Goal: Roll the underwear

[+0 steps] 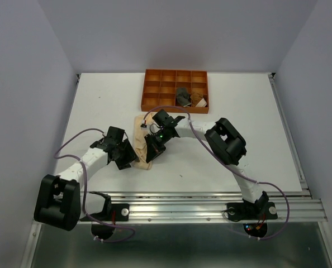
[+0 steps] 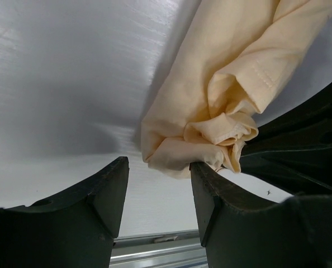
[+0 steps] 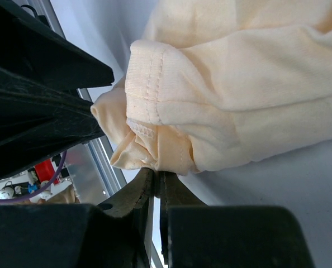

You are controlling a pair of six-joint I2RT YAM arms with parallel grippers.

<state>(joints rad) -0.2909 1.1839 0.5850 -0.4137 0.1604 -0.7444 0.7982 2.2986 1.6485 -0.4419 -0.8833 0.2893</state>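
Observation:
The pale peach underwear (image 1: 138,129) lies partly rolled on the white table between both arms, its bunched near end (image 2: 210,100) toward the front edge. My left gripper (image 2: 159,167) stands open at that end; its right finger (image 2: 210,190) touches the cloth and part of that end is between the jaws. My right gripper (image 3: 156,172) is shut, pinching a fold at the roll's stitched edge (image 3: 238,84). From above, the left gripper (image 1: 131,159) and right gripper (image 1: 152,153) flank the roll's near end. A dark grey underwear (image 1: 183,96) and a rust-brown one (image 1: 198,99) sit in the tray.
The orange-brown grid tray (image 1: 155,75) stands at the back centre of the table (image 1: 255,134). The metal rail (image 1: 199,201) runs along the near edge. The left gripper's black fingers (image 3: 37,111) fill the left of the right wrist view.

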